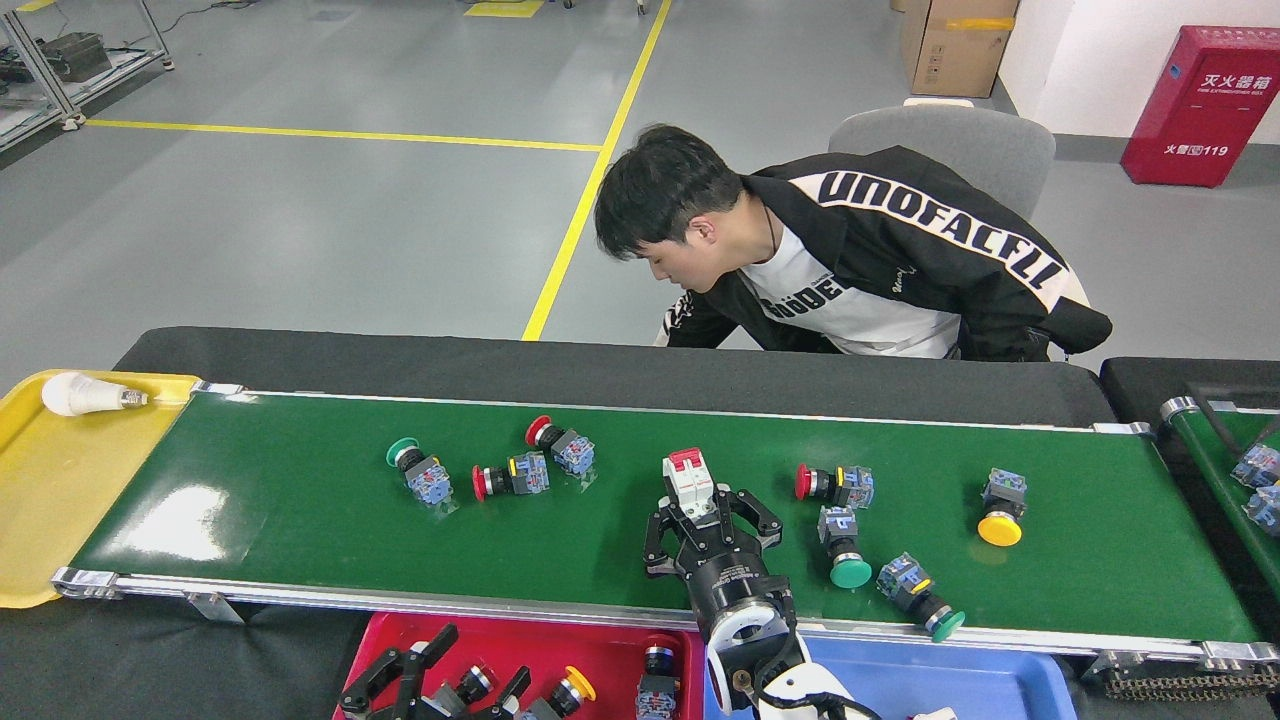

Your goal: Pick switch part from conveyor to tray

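Nearest, the left gripper point(440, 668) is hanging spread and empty over the red plastic tray point(610, 650). Farther on, the right gripper point(708, 508) is gripping the white red-toggled switch part point(690, 482) standing on the glossy dark-green conveyor point(300, 510), its long axis running away from the robot.

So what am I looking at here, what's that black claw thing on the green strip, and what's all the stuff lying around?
This is the view from a robot's own head, looking down at its work. The green strip is a conveyor. The right claw reaches over it, closed around a white breaker switch with red levers. The left claw is open over the red tray, beside a yellow-capped button. Push-button parts with red, green and yellow caps lie scattered on the belt. A light bulb rests in a yellow tray. A person sits behind.
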